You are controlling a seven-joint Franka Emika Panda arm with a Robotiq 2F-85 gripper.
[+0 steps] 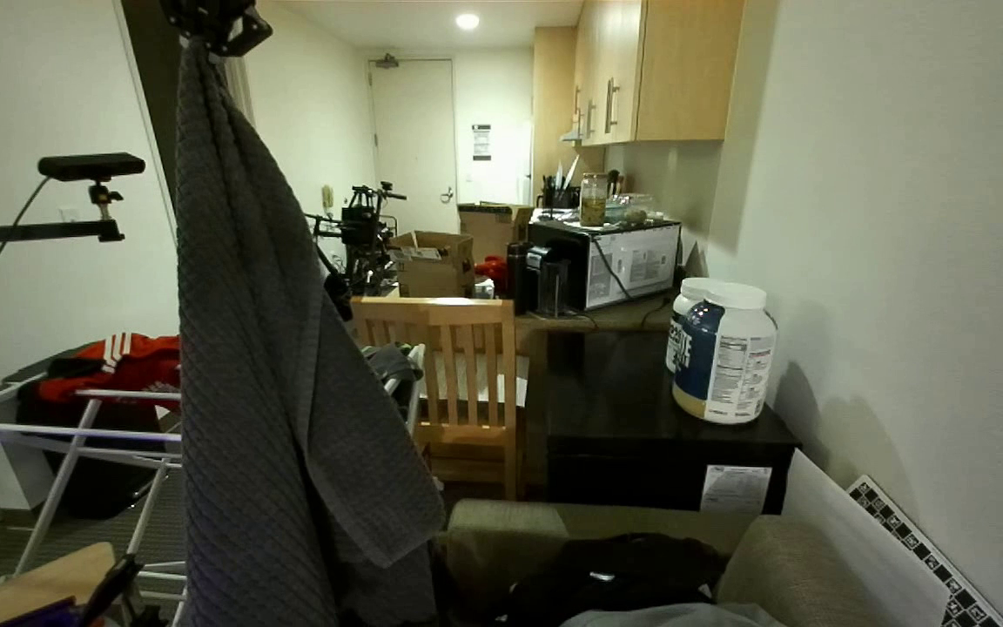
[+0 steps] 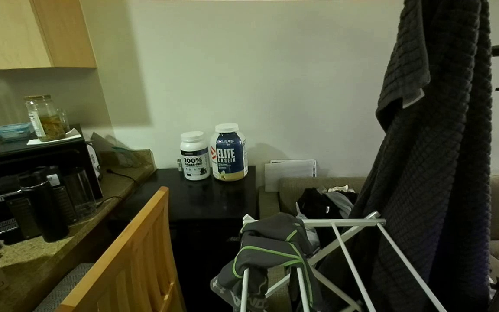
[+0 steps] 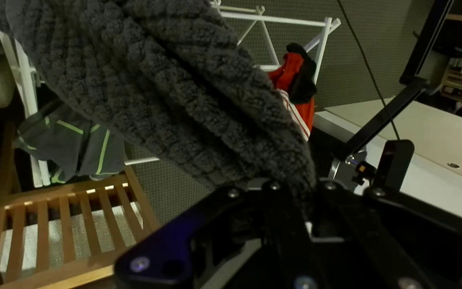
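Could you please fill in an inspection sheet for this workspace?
Surface: black cabinet bearing a white tub and a blue-labelled tub.
Handled thing: dark grey towel, hanging in folds; contact with the drying rack cannot be judged.
Clutter: red garment and grey, green-striped garment on that rack; dark clothes heaped on the sofa.
Pincer: closed on the towel's upper end.
Cables: thin cable running down from the camera.
Surroundings: wooden chair, kitchen counter, pale wall.

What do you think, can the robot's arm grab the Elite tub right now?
Probably not: its claw is shut on the gray towel, so it has no free grip for the tub.
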